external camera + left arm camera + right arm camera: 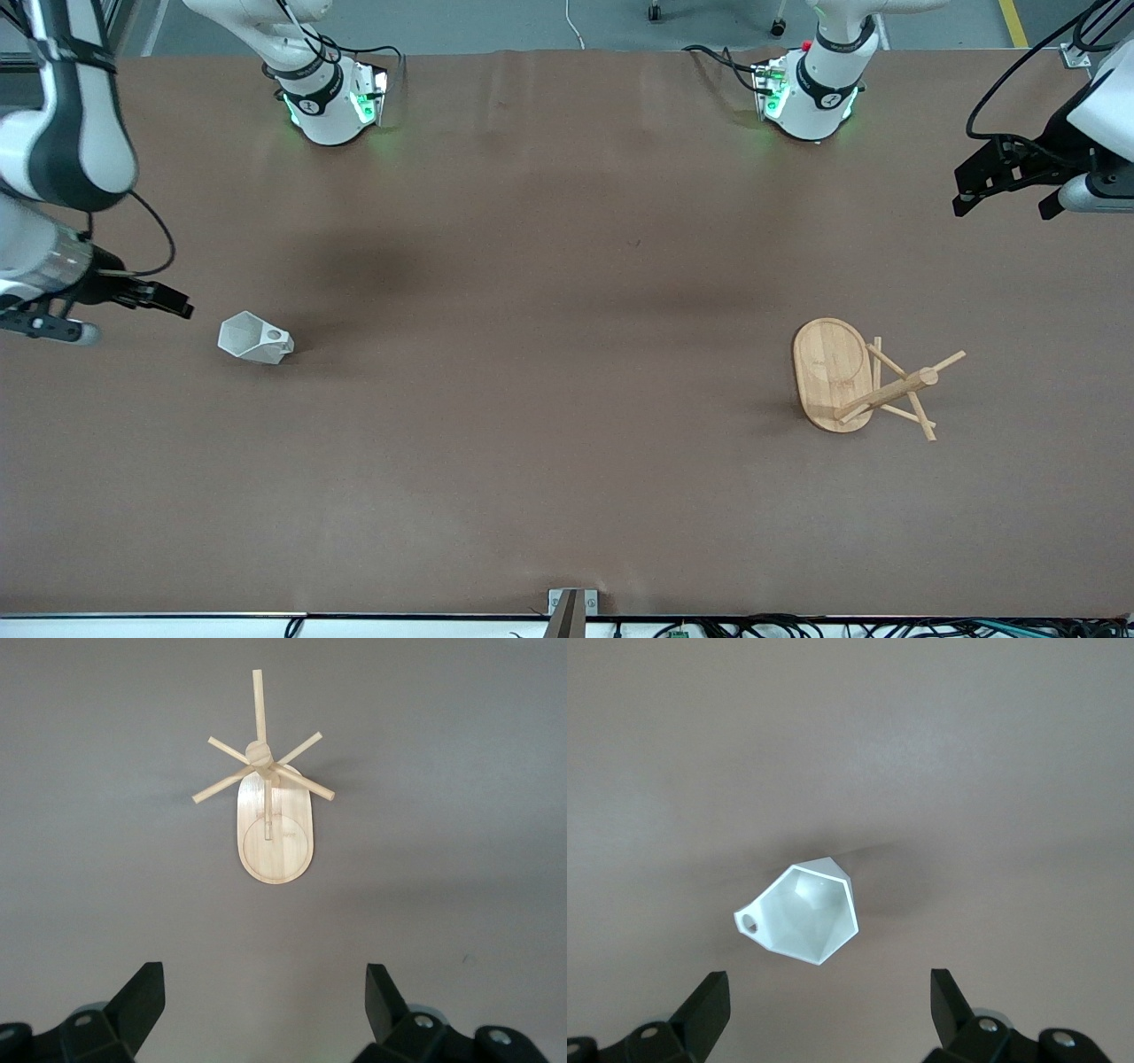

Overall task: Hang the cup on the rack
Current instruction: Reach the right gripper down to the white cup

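While the small white faceted cup [254, 338] and bamboo peg rack [864, 379] stand on the brown worktop [549, 354], right claw [133, 297] and left claw [1005, 190] hang over it, fingers apart.

The right arm comes down the left edge of the front view from its base at the top of that view, its white and dark grey links stacked in the upper left corner. Its wrist bends toward the frame's centre at mid-height, and the right gripper [168, 301] sits at the left edge with black fingers spread apart; in the right wrist view the two fingertips [709, 997] stand wide at the bottom corners

The left arm enters at the upper right edge of the front view. The left gripper [1005, 190] points toward the frame's centre, fingers [146, 988] parted wide
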`<control>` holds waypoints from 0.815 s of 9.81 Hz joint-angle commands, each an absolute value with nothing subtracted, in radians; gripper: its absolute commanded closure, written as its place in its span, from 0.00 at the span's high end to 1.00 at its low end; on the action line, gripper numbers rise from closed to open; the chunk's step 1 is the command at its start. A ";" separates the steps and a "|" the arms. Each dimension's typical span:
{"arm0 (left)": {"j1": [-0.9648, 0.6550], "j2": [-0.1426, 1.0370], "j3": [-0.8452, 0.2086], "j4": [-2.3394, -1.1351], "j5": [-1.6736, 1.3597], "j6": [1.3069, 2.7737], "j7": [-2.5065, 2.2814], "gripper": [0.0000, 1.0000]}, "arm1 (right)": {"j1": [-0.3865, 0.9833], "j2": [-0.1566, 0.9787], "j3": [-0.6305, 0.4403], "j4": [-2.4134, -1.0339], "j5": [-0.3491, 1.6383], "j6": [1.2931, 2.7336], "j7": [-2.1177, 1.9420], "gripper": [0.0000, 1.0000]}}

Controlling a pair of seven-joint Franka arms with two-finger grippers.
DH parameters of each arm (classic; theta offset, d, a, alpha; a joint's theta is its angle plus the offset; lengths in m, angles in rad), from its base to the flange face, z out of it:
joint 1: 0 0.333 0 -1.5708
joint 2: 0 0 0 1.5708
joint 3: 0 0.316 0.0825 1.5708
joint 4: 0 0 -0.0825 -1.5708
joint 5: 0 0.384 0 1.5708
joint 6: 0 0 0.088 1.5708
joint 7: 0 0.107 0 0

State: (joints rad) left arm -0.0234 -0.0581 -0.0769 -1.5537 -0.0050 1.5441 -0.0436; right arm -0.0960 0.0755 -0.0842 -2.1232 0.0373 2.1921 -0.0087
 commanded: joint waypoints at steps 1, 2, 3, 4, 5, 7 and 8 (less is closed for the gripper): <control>-0.017 -0.041 -0.077 -1.565 -0.025 1.539 -0.037 1.00 | -0.118 0.142 -0.071 -2.241 0.023 2.397 -0.060 1.00; -0.017 -0.041 -0.077 -1.565 -0.025 1.539 -0.037 1.00 | -0.126 0.191 -0.071 -2.241 0.025 2.443 -0.061 1.00; -0.017 -0.041 -0.077 -1.565 -0.025 1.539 -0.037 1.00 | -0.126 0.230 -0.071 -2.252 0.025 2.506 -0.060 1.00; -0.017 -0.041 -0.077 -1.565 -0.026 1.539 -0.037 1.00 | -0.129 0.257 -0.071 -2.264 0.025 2.555 -0.057 1.00; -0.017 -0.041 -0.077 -1.565 -0.028 1.540 -0.037 1.00 | -0.127 0.268 -0.069 -2.272 0.025 2.571 -0.054 0.98; -0.017 -0.041 -0.077 -1.565 -0.041 1.543 -0.037 1.00 | -0.126 0.275 -0.069 -2.272 0.029 2.565 -0.052 0.82; -0.018 -0.040 -0.077 -1.565 -0.043 1.545 -0.037 1.00 | -0.124 0.273 -0.068 -2.272 0.029 2.559 -0.049 0.76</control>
State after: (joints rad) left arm -0.0223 -0.0579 -0.0762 -1.5535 -0.0248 1.5441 -0.0435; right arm -0.1071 0.2924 -0.0834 -2.2535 0.0369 2.5595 -0.0479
